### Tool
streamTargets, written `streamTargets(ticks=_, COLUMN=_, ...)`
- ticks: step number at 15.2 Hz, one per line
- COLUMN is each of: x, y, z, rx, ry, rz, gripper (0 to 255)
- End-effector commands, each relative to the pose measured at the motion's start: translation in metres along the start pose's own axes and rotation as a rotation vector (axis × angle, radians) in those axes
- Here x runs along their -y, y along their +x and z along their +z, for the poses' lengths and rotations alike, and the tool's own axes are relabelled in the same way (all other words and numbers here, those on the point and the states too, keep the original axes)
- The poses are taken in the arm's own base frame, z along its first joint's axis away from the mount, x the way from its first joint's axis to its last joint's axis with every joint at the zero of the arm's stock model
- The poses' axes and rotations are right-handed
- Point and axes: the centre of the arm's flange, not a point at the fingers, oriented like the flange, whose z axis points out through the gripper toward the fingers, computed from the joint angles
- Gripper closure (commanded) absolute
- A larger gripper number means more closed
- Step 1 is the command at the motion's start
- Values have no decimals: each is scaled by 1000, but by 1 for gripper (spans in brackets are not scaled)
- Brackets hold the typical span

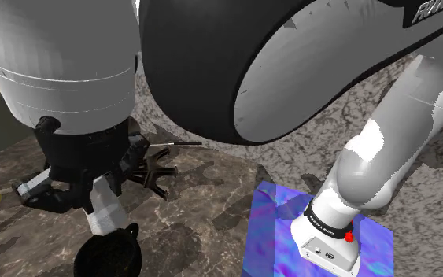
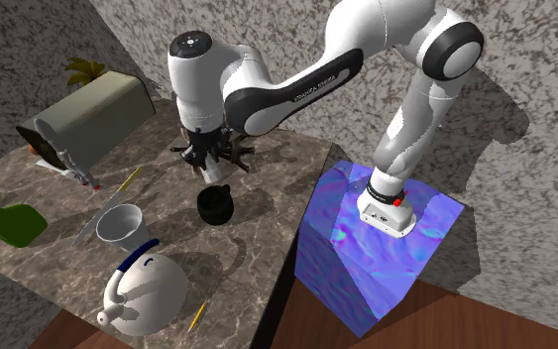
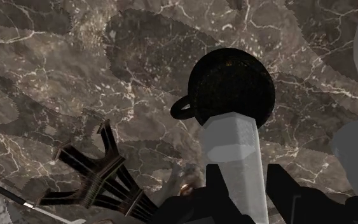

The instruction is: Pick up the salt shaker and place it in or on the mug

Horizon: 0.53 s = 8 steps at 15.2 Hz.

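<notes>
Salt shaker [image 3: 233, 153] hangs clasped between our gripper's [image 3: 254, 191] two fingers. From the second exterior view's left we see a white cup [image 2: 120, 226], then the black mug [image 2: 215, 205] just below the shaker, its inside too dark to judge. The shaker is pale grey, faceted.

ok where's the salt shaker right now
In the shoulder view's lower left, the pale salt shaker is clasped in the gripper, hanging above the black mug that stands on the dark veined counter.
</notes>
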Motion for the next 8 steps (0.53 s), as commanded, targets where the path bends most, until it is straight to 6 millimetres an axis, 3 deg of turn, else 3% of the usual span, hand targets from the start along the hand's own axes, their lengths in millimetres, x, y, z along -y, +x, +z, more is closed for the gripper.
streamTargets(ticks=1, x=4, y=-4, z=7, rx=0, ry=0, rz=2, gripper=255)
streamTargets(ticks=8, x=5, y=-12, z=43, rx=0, ry=0, rz=2, gripper=255)
